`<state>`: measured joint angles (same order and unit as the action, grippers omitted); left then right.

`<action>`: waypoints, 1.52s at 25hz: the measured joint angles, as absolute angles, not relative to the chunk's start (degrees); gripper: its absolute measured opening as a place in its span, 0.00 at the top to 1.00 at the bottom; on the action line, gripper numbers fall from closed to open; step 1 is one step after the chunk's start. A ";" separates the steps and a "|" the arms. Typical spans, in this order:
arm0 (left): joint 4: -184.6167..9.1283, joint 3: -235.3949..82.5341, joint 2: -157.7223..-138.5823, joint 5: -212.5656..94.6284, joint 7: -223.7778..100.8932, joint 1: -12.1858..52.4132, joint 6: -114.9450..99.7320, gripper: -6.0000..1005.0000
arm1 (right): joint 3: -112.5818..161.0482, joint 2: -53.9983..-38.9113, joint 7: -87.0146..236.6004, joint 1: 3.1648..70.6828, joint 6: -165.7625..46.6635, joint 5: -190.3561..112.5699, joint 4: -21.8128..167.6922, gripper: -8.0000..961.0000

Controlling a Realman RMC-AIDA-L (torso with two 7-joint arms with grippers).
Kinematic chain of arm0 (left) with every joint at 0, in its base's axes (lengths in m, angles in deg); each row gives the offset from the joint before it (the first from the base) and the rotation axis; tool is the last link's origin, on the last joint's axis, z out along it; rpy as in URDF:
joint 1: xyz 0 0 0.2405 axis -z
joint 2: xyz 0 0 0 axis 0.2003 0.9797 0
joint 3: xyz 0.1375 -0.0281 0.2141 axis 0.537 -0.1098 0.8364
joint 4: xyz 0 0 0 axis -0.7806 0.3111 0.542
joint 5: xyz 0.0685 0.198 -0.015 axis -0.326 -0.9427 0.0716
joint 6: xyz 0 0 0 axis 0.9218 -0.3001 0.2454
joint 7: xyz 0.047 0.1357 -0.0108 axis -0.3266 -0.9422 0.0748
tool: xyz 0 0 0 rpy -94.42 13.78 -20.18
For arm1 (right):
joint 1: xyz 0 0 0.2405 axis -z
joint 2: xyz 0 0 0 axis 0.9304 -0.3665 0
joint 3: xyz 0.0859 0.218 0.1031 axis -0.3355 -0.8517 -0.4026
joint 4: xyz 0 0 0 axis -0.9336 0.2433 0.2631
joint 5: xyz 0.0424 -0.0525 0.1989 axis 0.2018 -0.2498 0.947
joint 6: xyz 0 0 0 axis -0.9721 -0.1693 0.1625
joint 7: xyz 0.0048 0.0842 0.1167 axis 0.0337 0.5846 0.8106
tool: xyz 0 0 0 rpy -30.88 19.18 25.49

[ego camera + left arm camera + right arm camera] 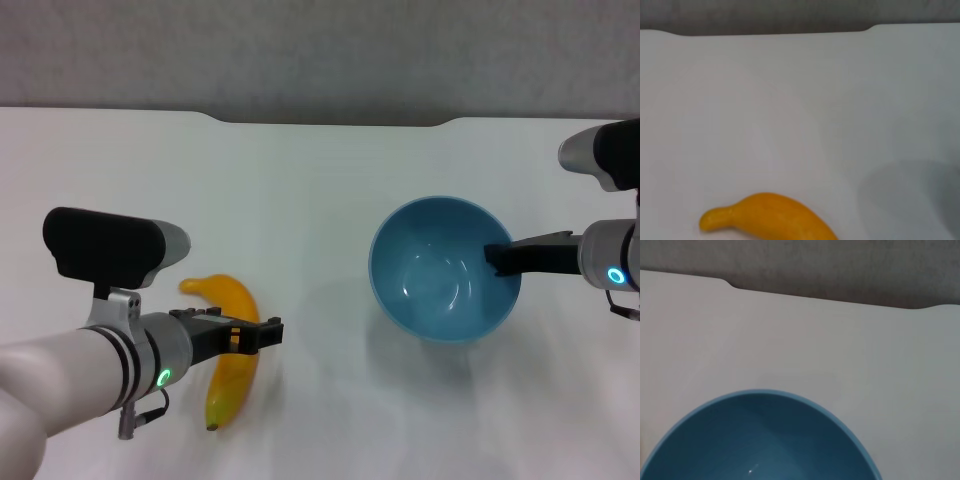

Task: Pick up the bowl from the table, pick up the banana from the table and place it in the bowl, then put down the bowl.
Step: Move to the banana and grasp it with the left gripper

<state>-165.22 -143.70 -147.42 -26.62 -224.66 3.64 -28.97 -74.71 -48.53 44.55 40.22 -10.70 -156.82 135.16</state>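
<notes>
Bowl: round, glossy light-blue bowl [445, 268], deep and plain, empty inside. It sits right of centre on the desk, and its shadow falling to the near left suggests it may be raised slightly; contact with the desk cannot be confirmed.
Right claw: right claw [497, 258] reaches in from the right edge at the bowl's right rim, one dark finger lying over the inner wall. It appears clamped on the rim. A rim pinch leaves the bowl's mouth facing up and unobstructed, as needed for loading.
Right wrist view: bowl rim and interior fill the near part of the picture, with bare desk beyond; the claw's own fingers are not shown.
Banana: single curved yellow-orange banana [230, 345] lies flat on the desk at near left, stubby stem end to the far left, dark tip towards the near edge. It is well apart from the bowl.
Left claw: left claw [262, 334] is over the banana's middle, fingers apart but not yet around it. A mid-length grip should keep the long fruit balanced.
Desk: large flat plain white desk [320, 180] with a shallow notched far edge.
Task stage: bowl secured, judged; banana not yet gripped.
Next requirement: lowering to and closing on the banana, then carrying it right to the bowl.
</notes>
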 joint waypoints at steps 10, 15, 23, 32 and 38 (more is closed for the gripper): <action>-161.58 -145.75 -148.69 -27.80 -224.73 4.17 -29.60 0.14 | -74.24 -48.53 44.48 40.24 -10.45 -156.81 135.76 0.96; -159.69 -146.36 -149.32 -28.69 -224.75 4.31 -29.43 0.14 | -74.24 -48.53 44.29 40.24 -10.34 -156.81 135.91 0.96; -159.08 -145.83 -149.42 -27.52 -224.79 5.07 -30.09 0.14 | -74.17 -48.59 43.79 39.93 -10.28 -156.66 135.93 0.96; -157.04 -145.48 -149.41 -25.40 -224.80 6.90 -30.55 0.14 | -74.19 -48.61 43.77 40.11 -10.28 -156.63 136.23 0.96; -155.55 -145.36 -149.43 -25.24 -224.80 7.87 -30.58 0.14 | -74.17 -48.62 43.76 40.36 -10.14 -156.51 137.56 0.96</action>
